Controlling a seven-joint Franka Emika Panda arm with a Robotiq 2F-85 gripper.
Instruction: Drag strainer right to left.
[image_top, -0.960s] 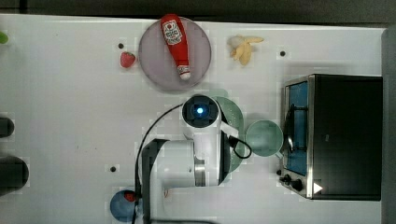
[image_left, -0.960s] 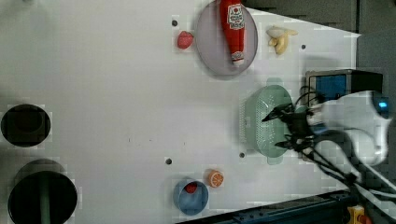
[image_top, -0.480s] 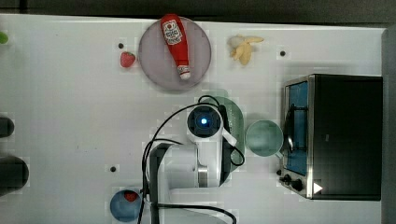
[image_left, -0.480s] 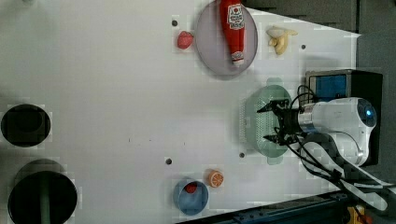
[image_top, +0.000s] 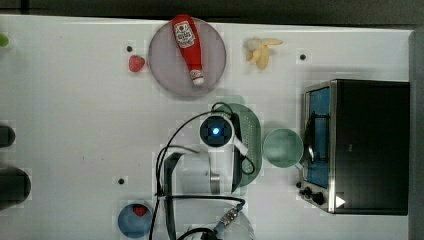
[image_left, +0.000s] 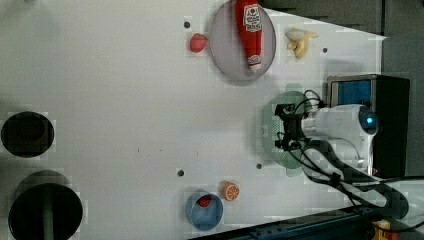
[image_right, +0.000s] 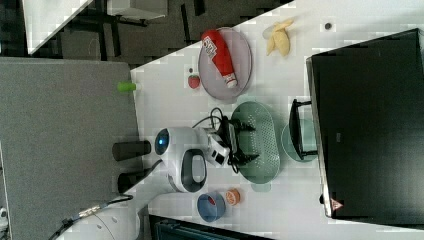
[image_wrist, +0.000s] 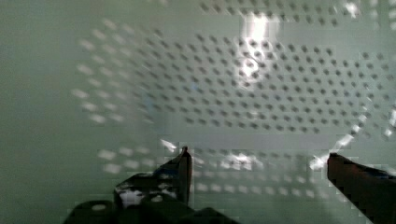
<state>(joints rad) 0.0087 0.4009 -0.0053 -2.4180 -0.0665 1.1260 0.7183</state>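
No readable writing; ketchup bottle (image_top: 189, 47) label is illegible. End effector (image_right: 244, 142) is hovering inside the strainer (image_right: 262, 142), fingers (image_wrist: 180, 170) spread wide, gripping nothing. Strainer is sitting mid-surface (image_top: 75, 100), beside the green cup (image_top: 282, 147) by the toaster oven (image_top: 367, 145).

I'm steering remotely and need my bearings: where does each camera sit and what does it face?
Top view: overhead, looking straight down on the table; arm over the strainer.
Left view: high, looking down; arm enters from the left view's right, open gripper inside the strainer.
Right view: raised, rolled sideways; toaster oven large, arm beside it.
Wrist view: close on the strainer's perforated inside, fingers spread.
All four share the strainer.
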